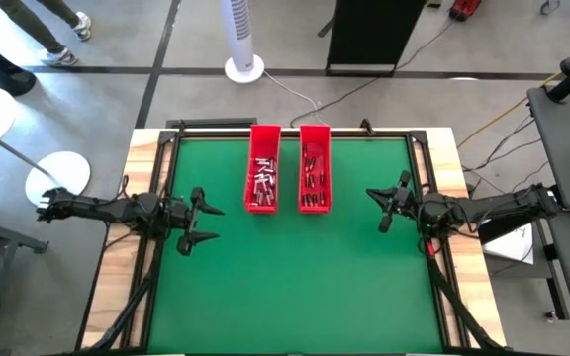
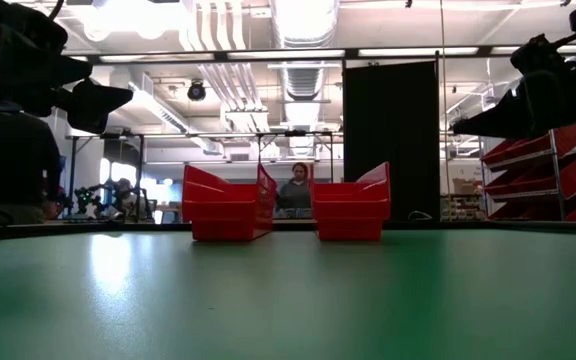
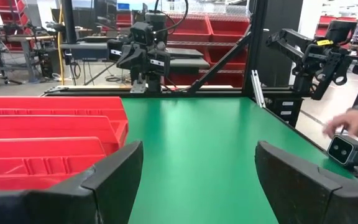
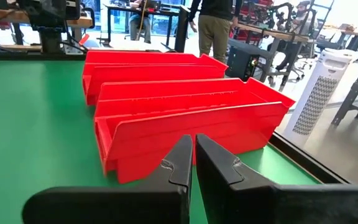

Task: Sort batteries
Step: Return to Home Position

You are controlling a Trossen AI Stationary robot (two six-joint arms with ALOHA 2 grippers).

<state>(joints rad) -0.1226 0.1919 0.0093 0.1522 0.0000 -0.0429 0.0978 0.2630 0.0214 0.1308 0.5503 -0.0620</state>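
Two long red trays stand side by side at the table's far middle. The left tray [image 1: 263, 168] holds silvery batteries [image 1: 262, 182]. The right tray [image 1: 314, 168] holds darker, partly reddish batteries [image 1: 313, 180]. In the wrist views and the low view the tray walls hide the batteries. My left gripper [image 1: 216, 222] [image 3: 197, 155] hovers open near the table's left side, nearer than the trays, with nothing between its fingers. My right gripper [image 1: 371, 195] [image 4: 193, 143] is shut and empty at the table's right side, pointing at the right tray [image 4: 191, 115].
Bare green mat [image 1: 295, 287] stretches across the near half of the table. A black frame [image 1: 290, 129] runs along the far edge. A person's hand [image 3: 347, 119] shows beyond the table's near edge. A white tower fan [image 1: 243, 35] stands on the floor behind.
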